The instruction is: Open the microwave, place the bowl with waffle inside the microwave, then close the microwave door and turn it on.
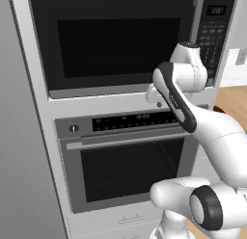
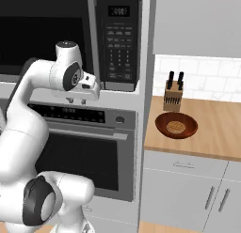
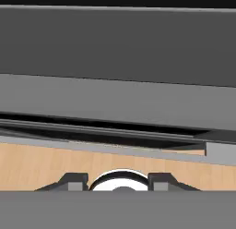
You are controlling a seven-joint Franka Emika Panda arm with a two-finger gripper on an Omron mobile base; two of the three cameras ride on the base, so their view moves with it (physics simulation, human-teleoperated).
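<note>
I can't read any writing here: the microwave [image 2: 70, 34] has a small digital display [image 2: 118, 11] and a keypad [image 2: 118, 51] below it, but the digits and button labels are too blurred, and the oven's [image 1: 128, 161] dark control strip shows only tiny pale marks. The microwave door [image 1: 116, 40] sits closed, its tall silver handle [image 2: 92, 44] running down beside the keypad. My arm [image 1: 183, 103] reaches up in front of the strip between microwave and oven, with the gripper [image 2: 75, 101] pointing down just below the microwave's lower edge; in the hand view its dark fingertips [image 3: 73, 181] stand apart with nothing between them, partly open. The bowl [image 2: 176, 125] with the waffle [image 2: 176, 127] rests on the wooden counter [image 2: 212, 133] to the right, just in front of a knife block [image 2: 172, 97], well apart from the gripper.
</note>
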